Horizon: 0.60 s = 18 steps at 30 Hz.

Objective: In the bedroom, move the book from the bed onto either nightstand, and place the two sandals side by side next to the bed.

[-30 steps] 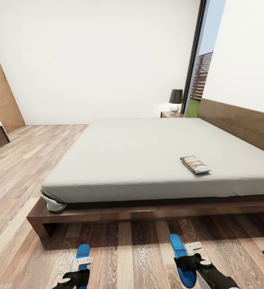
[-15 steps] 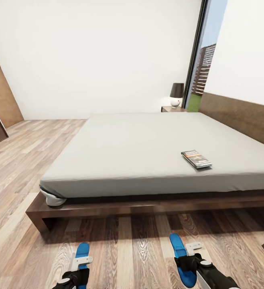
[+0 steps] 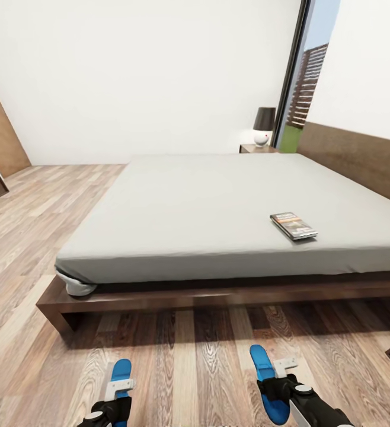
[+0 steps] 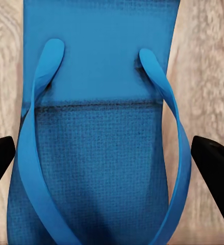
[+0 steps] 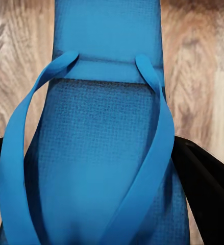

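I hold one bright blue flat sandal (image 3: 120, 379) in left claw (image 3: 117, 396), its twin (image 3: 265, 379) in right claw (image 3: 281, 385) | neither set down beside grey-mattressed dark-framed bed (image 3: 219, 207) | small dark paperback book (image 3: 293, 225) untouched on mattress | nothing finished.

book (image 3: 293, 225) on bed (image 3: 219, 207) | sandals (image 3: 265, 382) on floor (image 3: 35, 237) before bed

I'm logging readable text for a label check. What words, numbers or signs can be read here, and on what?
Book on the bed: light lettering on its dark cover, too small and blurred to read.
Sandals: plain blue, no brand or mark visible.
Lamp: no text visible.
Nothing here can be quoted.
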{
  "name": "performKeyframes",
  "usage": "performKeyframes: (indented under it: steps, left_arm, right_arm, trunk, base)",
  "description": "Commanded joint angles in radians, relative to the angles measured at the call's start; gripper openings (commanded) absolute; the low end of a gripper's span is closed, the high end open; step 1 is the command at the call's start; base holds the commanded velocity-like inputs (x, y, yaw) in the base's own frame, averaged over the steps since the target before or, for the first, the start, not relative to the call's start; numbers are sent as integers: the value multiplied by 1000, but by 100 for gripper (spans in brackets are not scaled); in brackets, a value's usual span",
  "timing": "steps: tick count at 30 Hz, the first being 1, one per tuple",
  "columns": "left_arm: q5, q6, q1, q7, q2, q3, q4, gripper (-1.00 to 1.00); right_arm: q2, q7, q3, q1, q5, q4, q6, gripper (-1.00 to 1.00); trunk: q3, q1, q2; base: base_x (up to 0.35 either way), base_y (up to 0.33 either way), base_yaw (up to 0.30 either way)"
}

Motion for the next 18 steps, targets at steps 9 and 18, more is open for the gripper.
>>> performKeyframes:
  steps: [9,18]
  left_arm:
    - [9,-5,0,3,1,-7,1,-100]
    - [9,-33,0,3,2,-8,1,-100]
  right_arm:
    - [0,2,5,0,-2,-2,2,-100]
    - [-4,7,5,0,-2,-3,-3,-100]
  trunk:
    - [-36,4,-2]
    - [-59,6,-4]
  base:
    - [0,0,0]
    - [0,0,0]
